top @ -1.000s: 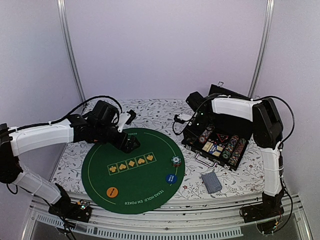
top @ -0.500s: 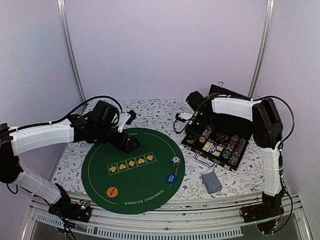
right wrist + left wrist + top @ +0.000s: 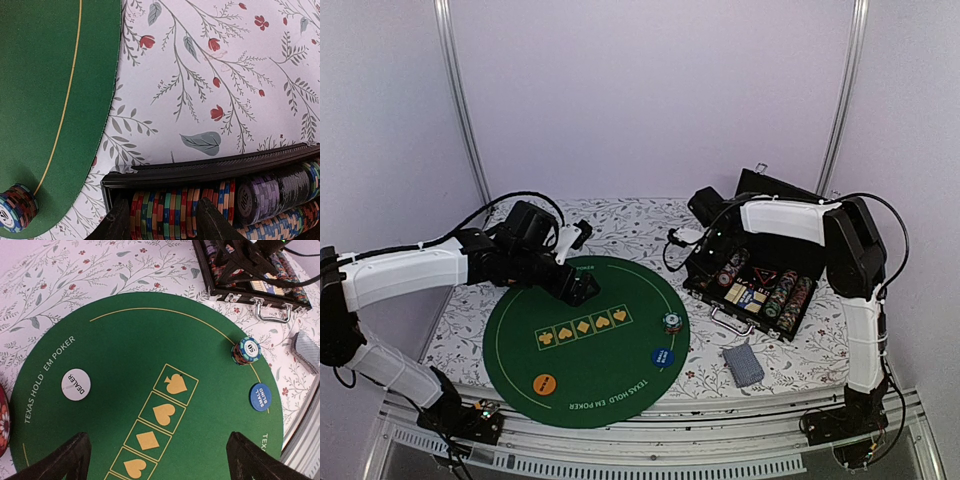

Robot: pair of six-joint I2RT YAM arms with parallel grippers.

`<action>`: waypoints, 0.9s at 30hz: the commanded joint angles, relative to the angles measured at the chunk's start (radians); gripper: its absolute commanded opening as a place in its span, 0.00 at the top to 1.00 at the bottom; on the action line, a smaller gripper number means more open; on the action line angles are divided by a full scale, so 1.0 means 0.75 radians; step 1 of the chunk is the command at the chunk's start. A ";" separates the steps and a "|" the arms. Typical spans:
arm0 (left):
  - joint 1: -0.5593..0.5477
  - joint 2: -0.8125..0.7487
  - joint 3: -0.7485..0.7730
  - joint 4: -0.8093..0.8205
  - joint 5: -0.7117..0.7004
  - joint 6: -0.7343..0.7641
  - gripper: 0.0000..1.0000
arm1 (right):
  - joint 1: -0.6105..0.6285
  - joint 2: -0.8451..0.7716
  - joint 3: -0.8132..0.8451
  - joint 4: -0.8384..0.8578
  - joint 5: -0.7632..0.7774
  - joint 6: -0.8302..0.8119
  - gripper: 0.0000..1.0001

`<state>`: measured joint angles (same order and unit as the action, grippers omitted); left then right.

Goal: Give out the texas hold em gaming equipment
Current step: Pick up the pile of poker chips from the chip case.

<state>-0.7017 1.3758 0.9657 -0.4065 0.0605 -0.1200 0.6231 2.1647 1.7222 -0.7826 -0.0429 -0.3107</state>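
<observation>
The row of striped chips point(image 3: 165, 212) lies on its side inside the black case point(image 3: 210, 167), just behind the case's wall. The case stands on the table point(image 3: 235, 65), just beside the green mat point(image 3: 45, 75). The long axis of the row runs across the right wrist view, from one finger to the other. The right pincer point(image 3: 165, 227) is directly over it, with one finger on each side of a section of the row. The lower edge cuts off the fingertips, so we cannot tell whether it clenches the chips or only brackets them. We judge that the lift belongs to the right arm. The left pincer point(image 3: 159, 460) hangs released, jaws wide, over the mat and well apart from the case. One chip stack point(image 3: 247, 351) already stands at the mat's rim, with the blue button point(image 3: 260, 397) near it.
</observation>
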 commanded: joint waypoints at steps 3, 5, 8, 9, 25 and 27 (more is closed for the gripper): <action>0.019 0.012 -0.017 0.008 0.004 0.013 0.03 | 0.006 0.022 -0.076 -0.088 0.042 0.045 0.53; 0.019 0.012 -0.017 0.007 0.007 0.011 0.03 | -0.003 0.026 -0.077 -0.085 0.057 0.040 0.52; 0.019 0.009 -0.020 0.008 0.011 0.011 0.03 | -0.029 0.031 -0.066 -0.098 0.057 0.038 0.46; 0.020 0.007 -0.023 0.008 0.010 0.011 0.03 | -0.040 0.032 -0.062 -0.101 0.057 0.041 0.44; 0.019 -0.007 -0.042 0.003 -0.003 0.009 0.03 | -0.086 0.018 -0.062 -0.129 0.070 0.056 0.19; 0.019 -0.006 -0.044 0.004 -0.001 0.010 0.03 | -0.086 0.010 -0.065 -0.129 0.070 0.058 0.16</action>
<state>-0.7017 1.3758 0.9489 -0.4080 0.0616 -0.1204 0.5858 2.1616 1.7065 -0.7399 -0.0364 -0.2989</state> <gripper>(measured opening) 0.969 0.820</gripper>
